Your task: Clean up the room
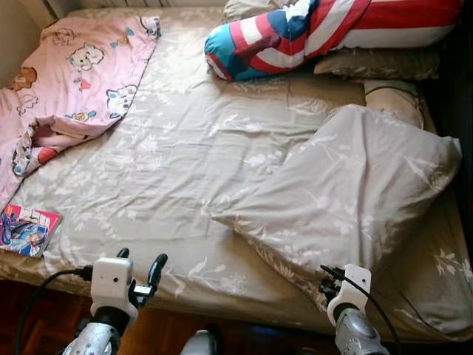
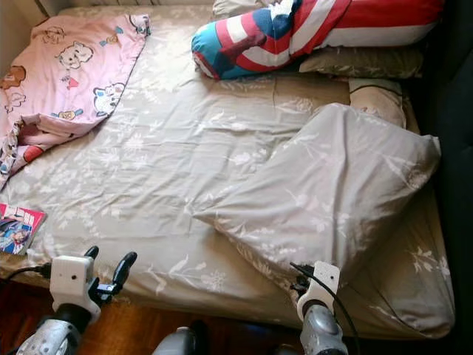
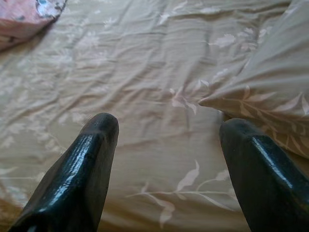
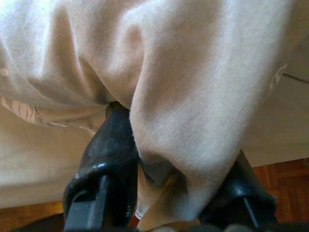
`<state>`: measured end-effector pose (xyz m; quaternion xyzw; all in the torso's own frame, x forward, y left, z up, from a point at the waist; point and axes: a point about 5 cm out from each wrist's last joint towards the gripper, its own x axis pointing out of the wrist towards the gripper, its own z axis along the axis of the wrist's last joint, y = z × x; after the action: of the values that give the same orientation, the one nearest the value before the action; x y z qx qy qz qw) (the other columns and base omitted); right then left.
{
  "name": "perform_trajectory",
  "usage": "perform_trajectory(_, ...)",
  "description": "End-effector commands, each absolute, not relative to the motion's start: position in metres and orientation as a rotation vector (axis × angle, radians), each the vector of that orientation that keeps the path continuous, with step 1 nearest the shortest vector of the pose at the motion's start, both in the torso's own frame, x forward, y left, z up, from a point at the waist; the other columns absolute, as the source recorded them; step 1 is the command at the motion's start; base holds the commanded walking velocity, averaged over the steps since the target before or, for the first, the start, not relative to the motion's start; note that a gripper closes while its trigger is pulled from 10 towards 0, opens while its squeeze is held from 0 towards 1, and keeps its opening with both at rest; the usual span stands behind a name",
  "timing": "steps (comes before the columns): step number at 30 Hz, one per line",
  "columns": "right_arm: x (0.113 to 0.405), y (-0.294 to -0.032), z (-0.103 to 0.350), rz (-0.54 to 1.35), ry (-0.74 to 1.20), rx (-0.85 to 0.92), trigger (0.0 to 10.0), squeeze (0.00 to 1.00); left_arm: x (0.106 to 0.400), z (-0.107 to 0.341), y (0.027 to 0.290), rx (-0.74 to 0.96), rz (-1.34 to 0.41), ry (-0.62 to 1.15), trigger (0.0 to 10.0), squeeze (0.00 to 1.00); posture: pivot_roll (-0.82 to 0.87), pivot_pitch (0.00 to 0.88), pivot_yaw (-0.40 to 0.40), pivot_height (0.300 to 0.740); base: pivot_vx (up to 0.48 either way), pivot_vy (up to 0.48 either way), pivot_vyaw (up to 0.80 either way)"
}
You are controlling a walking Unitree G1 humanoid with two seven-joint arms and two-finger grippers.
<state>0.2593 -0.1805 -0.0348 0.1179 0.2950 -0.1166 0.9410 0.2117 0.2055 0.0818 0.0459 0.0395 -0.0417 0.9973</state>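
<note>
A beige floral pillow (image 1: 347,185) lies on the right half of the bed (image 1: 162,163). My right gripper (image 1: 328,281) is at the pillow's near edge and is shut on a fold of it; the cloth is bunched between the black fingers (image 4: 111,150) in the right wrist view. Over the bed's front edge on the left, my left gripper (image 1: 140,257) stands open, with only bare sheet between its fingers (image 3: 96,145). The pillow's pointed corner (image 3: 212,100) lies just ahead of it.
A pink cartoon blanket (image 1: 74,74) is crumpled at the far left. A red, white and blue striped pillow (image 1: 310,33) and a beige pillow (image 1: 377,63) lie at the head. A colourful magazine (image 1: 26,229) sits at the near left corner. Wooden floor (image 1: 44,310) runs below.
</note>
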Motion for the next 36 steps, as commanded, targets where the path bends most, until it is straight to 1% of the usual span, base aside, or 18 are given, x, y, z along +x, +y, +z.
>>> perform_trajectory(1, 0.267, -0.185, -0.026, -0.256, 0.534, 0.223, 0.0, 0.0, 0.21, 0.074, 0.208, 0.112, -0.076, 0.104, 10.0, 0.0, 0.11, 0.2, 0.058, 0.74, 0.0, 0.0, 0.0)
perform_trajectory(7, 0.261, -0.217, -0.022, -0.41, 0.495, 0.156, 0.0, 0.0, 0.222, 0.07, 0.203, 0.098, -0.073, 0.091, 10.0, 0.0, 0.06, 0.175, 0.04, 0.74, 0.0, 0.0, 0.0)
perform_trajectory(9, 0.255, -0.245, -0.018, -0.565, 0.482, 0.156, 0.0, 0.0, 0.225, 0.067, 0.202, 0.095, -0.075, 0.091, 10.0, 0.0, 0.04, 0.166, 0.032, 0.74, 0.0, 0.0, 0.0)
perform_trajectory(10, 0.255, -0.245, -0.018, -0.565, 0.482, 0.156, 0.0, 0.0, 0.225, 0.067, 0.202, 0.095, -0.075, 0.091, 10.0, 0.0, 0.04, 0.166, 0.032, 0.74, 0.0, 0.0, 0.0)
perform_trajectory(11, 0.251, -0.27, -0.011, -0.673, 0.467, 0.128, 0.0, 0.0, 0.229, 0.065, 0.201, 0.094, -0.075, 0.091, 10.0, 0.0, 0.02, 0.16, 0.028, 0.74, 0.0, 0.0, 0.0)
perform_trajectory(12, 0.251, -0.27, -0.011, -0.673, 0.467, 0.128, 0.0, 0.0, 0.229, 0.065, 0.201, 0.094, -0.075, 0.091, 10.0, 0.0, 0.02, 0.16, 0.028, 0.74, 0.0, 0.0, 0.0)
perform_trajectory(13, 0.25, -0.291, 0.0, -0.747, 0.438, 0.067, 0.0, 0.0, 0.23, 0.064, 0.203, 0.093, -0.071, 0.089, 10.0, 0.0, 0.02, 0.156, 0.027, 0.74, 0.0, 0.0, 0.0)
perform_trajectory(14, 0.25, -0.291, 0.0, -0.747, 0.438, 0.067, 0.0, 0.0, 0.23, 0.064, 0.203, 0.093, -0.071, 0.089, 10.0, 0.0, 0.02, 0.156, 0.027, 0.74, 0.0, 0.0, 0.0)
perform_trajectory(15, 0.249, -0.311, 0.011, -0.812, 0.407, 0.013, 0.0, 0.0, 0.231, 0.063, 0.204, 0.093, -0.068, 0.089, 10.0, 0.0, 0.02, 0.155, 0.027, 0.74, 0.0, 0.0, 0.0)
perform_trajectory(18, 0.249, -0.322, 0.02, -0.854, 0.384, -0.015, 0.0, 0.0, 0.231, 0.062, 0.205, 0.094, -0.068, 0.089, 10.0, 0.0, 0.01, 0.153, 0.028, 0.74, 0.0, 0.0, 0.0)
perform_trajectory(19, 0.251, -0.34, 0.037, -0.918, 0.337, -0.074, 0.0, 0.0, 0.232, 0.061, 0.206, 0.095, -0.069, 0.091, 10.0, 0.0, 0.0, 0.152, 0.031, 0.74, 0.0, 0.0, 0.0)
perform_trajectory(20, 0.251, -0.34, 0.037, -0.918, 0.337, -0.074, 0.0, 0.0, 0.232, 0.061, 0.206, 0.095, -0.069, 0.091, 10.0, 0.0, 0.0, 0.152, 0.031, 0.74, 0.0, 0.0, 0.0)
perform_trajectory(23, 0.25, -0.354, 0.05, -0.988, 0.302, -0.122, 0.0, 0.0, 0.232, 0.06, 0.206, 0.096, -0.071, 0.092, 10.0, 0.0, 0.0, 0.152, 0.035, 0.74, 0.0, 0.0, 0.0)
perform_trajectory(26, 0.243, -0.376, 0.069, -1.129, 0.253, -0.189, 0.0, 0.0, 0.232, 0.059, 0.206, 0.096, -0.076, 0.092, 10.0, 0.0, -0.01, 0.154, 0.039, 0.74, 0.0, 0.0, 0.0)
perform_trajectory(28, 0.236, -0.383, 0.073, -1.193, 0.248, -0.228, 0.0, 0.0, 0.232, 0.057, 0.206, 0.098, -0.081, 0.088, 10.0, 0.0, -0.01, 0.154, 0.04, 0.74, 0.0, 0.0, 0.0)
perform_trajectory(34, 0.226, -0.385, 0.069, -1.251, 0.27, -0.258, 0.0, 0.0, 0.233, 0.055, 0.207, 0.101, -0.085, 0.092, 10.0, 0.0, 0.0, 0.155, 0.046, 0.74, 0.0, 0.0, 0.0)
perform_trajectory(35, 0.226, -0.385, 0.068, -1.248, 0.273, -0.253, 4.7, 0.0, 0.233, 0.054, 0.207, 0.102, -0.086, 0.094, 10.0, 0.0, 0.0, 0.155, 0.046, 0.74, 0.0, 0.0, 0.0)
perform_trajectory(36, 0.226, -0.384, 0.068, -1.246, 0.274, -0.248, 4.7, 0.0, 0.233, 0.053, 0.208, 0.103, -0.087, 0.095, 10.0, 0.0, 0.0, 0.156, 0.047, 0.74, 0.0, 0.0, 0.0)
